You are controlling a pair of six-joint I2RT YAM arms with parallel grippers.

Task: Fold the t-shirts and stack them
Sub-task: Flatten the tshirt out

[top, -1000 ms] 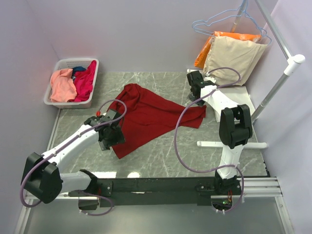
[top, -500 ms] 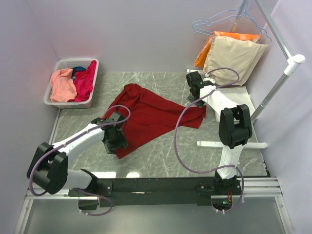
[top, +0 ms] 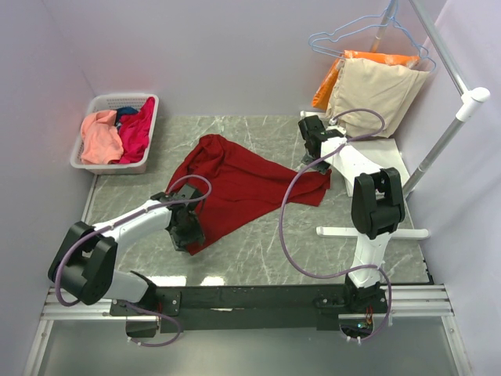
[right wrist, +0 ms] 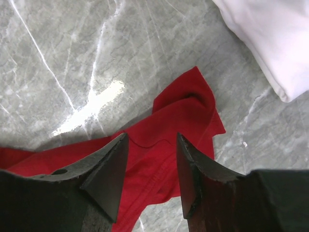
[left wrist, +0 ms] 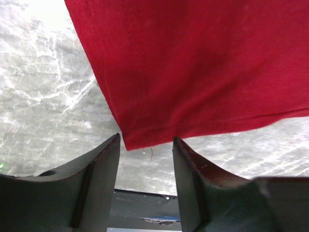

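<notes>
A dark red t-shirt lies spread and rumpled on the marble table. My left gripper is open, low over the shirt's near corner. In the left wrist view that corner lies between the fingertips of the left gripper, ungripped. My right gripper is open above the shirt's right sleeve, and so it shows in the right wrist view over the red sleeve. A cream-white folded shirt lies at the right and shows in the right wrist view. Salmon-pink, magenta and blue shirts are in the basket.
A white basket stands at the back left. Beige and orange garments are below wire hangers at the back right. A white rack pole and its foot stand at the right.
My left arm has swung toward the near side and right, moving its gripper down the shirt's left edge to the near corner. The right arm has hardly moved.
</notes>
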